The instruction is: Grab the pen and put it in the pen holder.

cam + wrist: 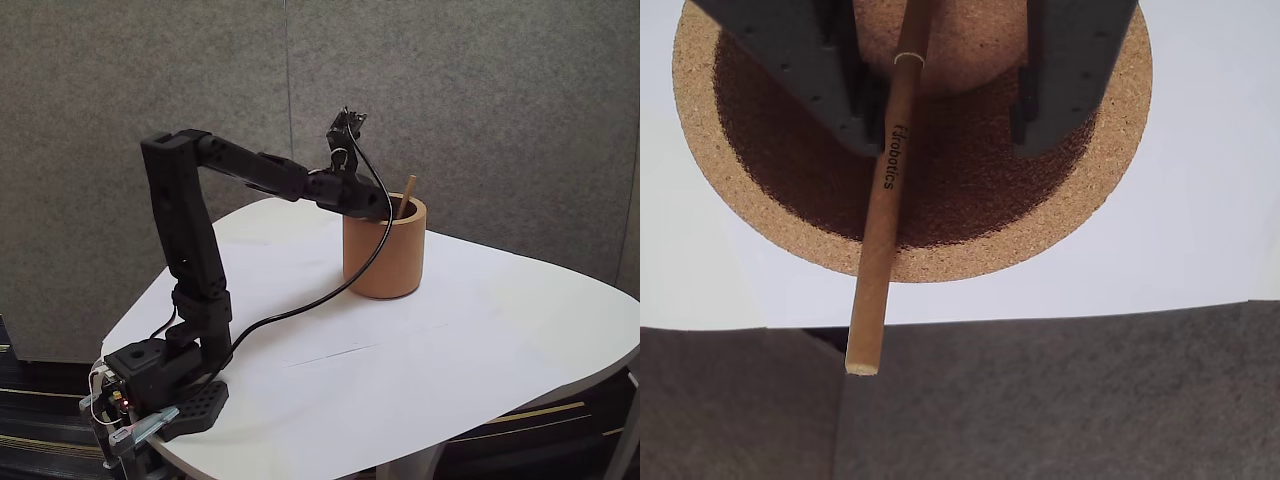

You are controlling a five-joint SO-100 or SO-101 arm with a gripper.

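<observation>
Grey felt wall behind, white rounded table (pixel 480 340) in front of it, in the fixed view.

Pen (pixel 406 194) standing inside the pen holder (pixel 384 262), tilted, top end poking out above the rim on the far side. In the wrist view, same pen (pixel 883 210) running from the upper middle down to the lower left, crossing the inside of the pen holder (pixel 1120 110) and passing over its near rim, blunt end over the grey wall area. Black print along the shaft, a thin pale ring higher up.

Pen holder upright on the table, orange-brown, grainy like cork in the wrist view, darker inside. Placed toward the far side of the table in the fixed view, to the right of the arm's base.

Gripper (pixel 940 120) right above the opening of the pen holder, two dark grey fingers (pixel 790 70) reaching in from the top edge of the wrist view. Fingers spread apart, wide gap between them; pen lying close against the left finger, not pressed from both sides. In the fixed view, gripper (pixel 378 206) at the near rim of the holder, partly covering it.

Black arm (pixel 185 230) rising from its base at the near left edge of the table, bending over toward the holder. Black cable (pixel 340 290) hanging from the wrist in a loop, down in front of the holder and back across the table to the base.
</observation>
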